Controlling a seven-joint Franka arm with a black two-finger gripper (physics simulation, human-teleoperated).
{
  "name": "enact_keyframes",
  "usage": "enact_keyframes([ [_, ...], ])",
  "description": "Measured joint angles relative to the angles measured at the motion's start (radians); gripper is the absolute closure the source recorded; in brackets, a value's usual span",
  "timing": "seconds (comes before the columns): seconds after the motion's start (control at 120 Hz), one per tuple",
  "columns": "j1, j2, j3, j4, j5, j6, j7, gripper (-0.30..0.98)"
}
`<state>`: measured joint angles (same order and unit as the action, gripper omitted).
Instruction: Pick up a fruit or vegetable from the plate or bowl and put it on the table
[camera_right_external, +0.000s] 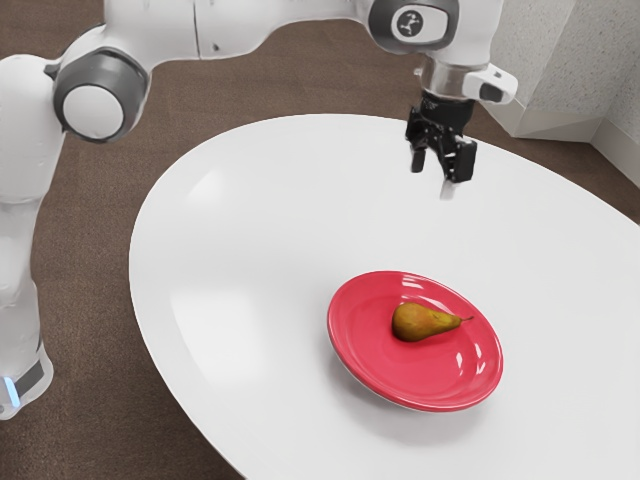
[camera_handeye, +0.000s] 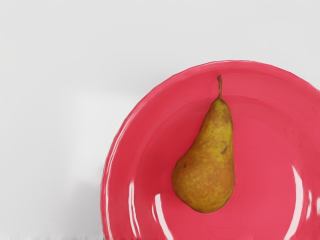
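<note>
- One pear (camera_right_external: 424, 322) lies on its side in the red plate (camera_right_external: 380, 360), and the step in hand looks to be the approach, with the grasp still ahead.
- Two fingers (camera_right_external: 461, 164) of the gripper (camera_right_external: 436, 176) stand spread, with a gap between them and nothing pinched; the hand hangs above the table (camera_right_external: 240, 250), well apart from the pear.
- Next, I judge, the hand should move over the plate, line up across the pear's thick body and lower until a finger sits on either side.
- The stem (camera_handeye: 220, 87) points toward the exterior view's right and lies over the plate's sloping inner side; it seems too thin to grip by.
- The plate's raised rim is the main thing in the way: a low or slanted approach could knock it and slide the plate.
- The pear's round, tapering skin may roll or slip if pinched near the neck, so the wide end seems the better hold.
- After the grasp, it needs a straight lift above the rim, then a gentle release on the white tabletop beside the plate.
- The arm (camera_right_external: 230, 25) reaches in high, apart from the plate; brown floor (camera_right_external: 90, 300) lies past the table's edge.
</note>
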<state>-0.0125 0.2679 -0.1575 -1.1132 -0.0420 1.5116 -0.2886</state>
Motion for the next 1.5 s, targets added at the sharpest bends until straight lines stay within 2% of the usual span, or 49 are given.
enact_keyframes([
  [0.2, -0.001, 0.045, -0.034, 0.018, -0.011, -0.011, -0.193, 0.00],
  [0.367, -0.020, 0.144, -0.059, 0.021, -0.014, 0.102, -0.306, 0.00],
  [0.483, -0.006, 0.232, -0.056, 0.003, -0.014, 0.150, -0.338, 0.00],
  [0.742, -0.034, 0.233, -0.024, -0.055, 0.016, 0.201, -0.351, 0.00],
  [0.9, -0.064, 0.234, -0.022, -0.060, 0.033, 0.222, -0.294, 0.00],
  [1.158, -0.095, 0.214, -0.029, -0.107, 0.148, 0.237, -0.175, 0.00],
  [1.367, -0.124, 0.204, -0.026, -0.117, 0.172, 0.267, -0.089, 0.00],
  [1.5, -0.125, 0.133, -0.026, -0.218, 0.228, 0.277, -0.029, 0.00],
])
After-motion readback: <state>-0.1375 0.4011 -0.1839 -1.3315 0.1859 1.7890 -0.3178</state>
